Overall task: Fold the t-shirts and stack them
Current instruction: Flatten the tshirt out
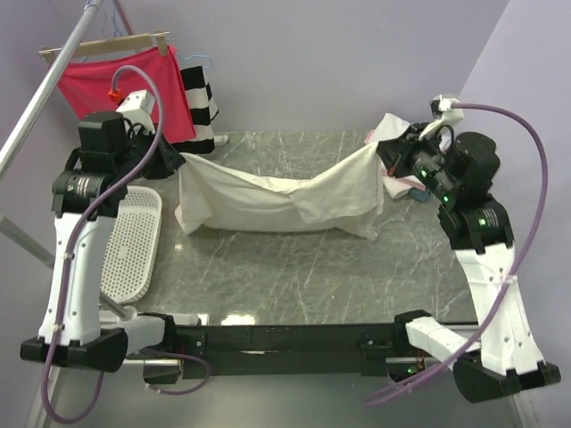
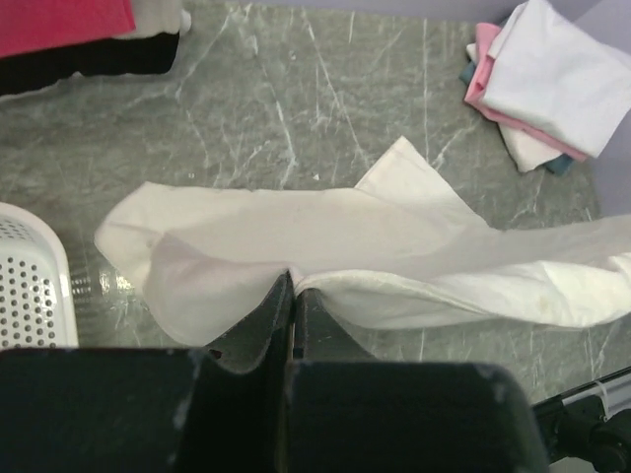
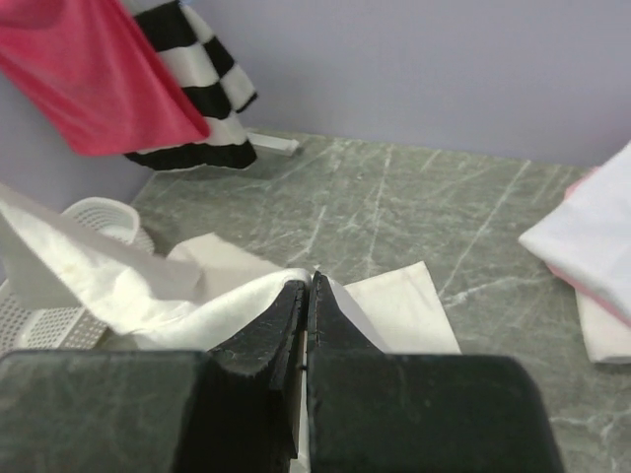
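Closest to the lens in each wrist view are the black gripper fingers. The left gripper has its jaws pressed together on an edge of the cream cotton t-shirt, and the fabric bunches over both tips. The right gripper is pinched tight in the same way on the other end of that shirt, with cloth wrapping around its tips.

Places below are given from the white perforated plastic basket, which sits at the left edge of the grey-green marbled table. The left gripper hangs just past the basket's far end. From there the shirt stretches away from the basket across the table to the right gripper, which is well apart from the basket on the opposite side. Both held ends are raised. The middle sags, and the lower part of the shirt rests on the table top. One flat flap pokes out along the shirt's far edge.

The stack of folded t-shirts lies farthest from the basket, near the right gripper's end of the stretched shirt. It has white on top, pink below that, and a bluish edge at the bottom.

Behind the basket a red cloth hangs from a wooden hanger. A black-and-white striped garment hangs just beside the red cloth, on the side away from the basket.
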Controlling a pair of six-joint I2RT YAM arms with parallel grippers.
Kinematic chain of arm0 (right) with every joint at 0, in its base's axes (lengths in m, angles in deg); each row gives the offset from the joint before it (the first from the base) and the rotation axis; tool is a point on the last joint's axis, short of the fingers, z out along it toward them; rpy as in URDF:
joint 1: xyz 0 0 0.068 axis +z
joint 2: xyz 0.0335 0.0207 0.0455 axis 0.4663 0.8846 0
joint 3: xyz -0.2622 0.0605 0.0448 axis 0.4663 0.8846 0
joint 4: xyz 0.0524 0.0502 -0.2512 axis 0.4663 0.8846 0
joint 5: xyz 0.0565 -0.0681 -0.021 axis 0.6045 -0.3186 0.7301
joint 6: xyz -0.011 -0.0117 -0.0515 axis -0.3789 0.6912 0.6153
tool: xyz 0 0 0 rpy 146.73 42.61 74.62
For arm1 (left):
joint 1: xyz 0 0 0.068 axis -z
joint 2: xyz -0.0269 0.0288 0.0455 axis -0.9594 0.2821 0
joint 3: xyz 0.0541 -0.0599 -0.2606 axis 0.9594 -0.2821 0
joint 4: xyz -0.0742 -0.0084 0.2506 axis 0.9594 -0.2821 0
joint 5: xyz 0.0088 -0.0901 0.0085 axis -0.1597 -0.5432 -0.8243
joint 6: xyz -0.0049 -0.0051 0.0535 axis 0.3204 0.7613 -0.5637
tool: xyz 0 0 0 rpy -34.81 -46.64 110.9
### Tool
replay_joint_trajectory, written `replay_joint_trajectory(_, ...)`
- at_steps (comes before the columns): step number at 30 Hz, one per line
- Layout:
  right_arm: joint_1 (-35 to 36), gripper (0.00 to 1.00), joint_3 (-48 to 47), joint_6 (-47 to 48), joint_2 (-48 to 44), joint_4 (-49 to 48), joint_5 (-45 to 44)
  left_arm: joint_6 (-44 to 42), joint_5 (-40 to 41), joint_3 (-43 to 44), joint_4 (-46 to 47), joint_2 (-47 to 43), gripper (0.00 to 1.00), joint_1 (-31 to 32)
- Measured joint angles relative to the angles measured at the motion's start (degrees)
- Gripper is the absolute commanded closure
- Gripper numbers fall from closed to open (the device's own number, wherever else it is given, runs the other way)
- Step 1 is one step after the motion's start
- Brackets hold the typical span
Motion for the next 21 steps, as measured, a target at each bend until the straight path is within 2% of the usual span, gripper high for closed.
replay_joint_trajectory(2, 0.1, 1.0, -0.7, 0.0, 2.8, 0.0, -1.8, 0.3, 0.2, 0.0, 0.4, 2.2, 0.99, 0.0)
replay_joint_trajectory(5, 0.1, 1.0, -5.1, 0.5, 12.0, -1.6, -4.6, 0.7, 1.2, 1.4, 3.3, 8.7, 0.99, 0.0)
replay_joint_trajectory(7, -0.4, 1.0, -11.1, 0.7, 20.5, -3.3, -5.8, 0.8, 1.8, 6.4, 5.0, 17.1, 0.99, 0.0)
replay_joint_trajectory(10, -1.4, 1.0, -24.5, 0.8, 37.9, -3.6, -7.0, 1.1, 2.3, 15.6, 8.9, 30.0, 0.99, 0.0)
replay_joint_trajectory(14, -2.7, 1.0, -51.0, 0.5, 62.9, 0.5, -8.3, 1.7, 4.4, 26.0, 13.6, 44.0, 0.99, 0.0)
replay_joint_trajectory(17, -3.0, 1.0, -57.1, 0.3, 69.0, 1.9, -9.2, 1.6, 5.3, 29.5, 18.0, 48.5, 0.99, -0.1)
replay_joint_trajectory(21, -3.0, 1.0, -51.5, 0.4, 64.0, -1.8, -9.6, 0.6, 5.8, 33.2, 23.5, 48.6, 0.96, -0.1)
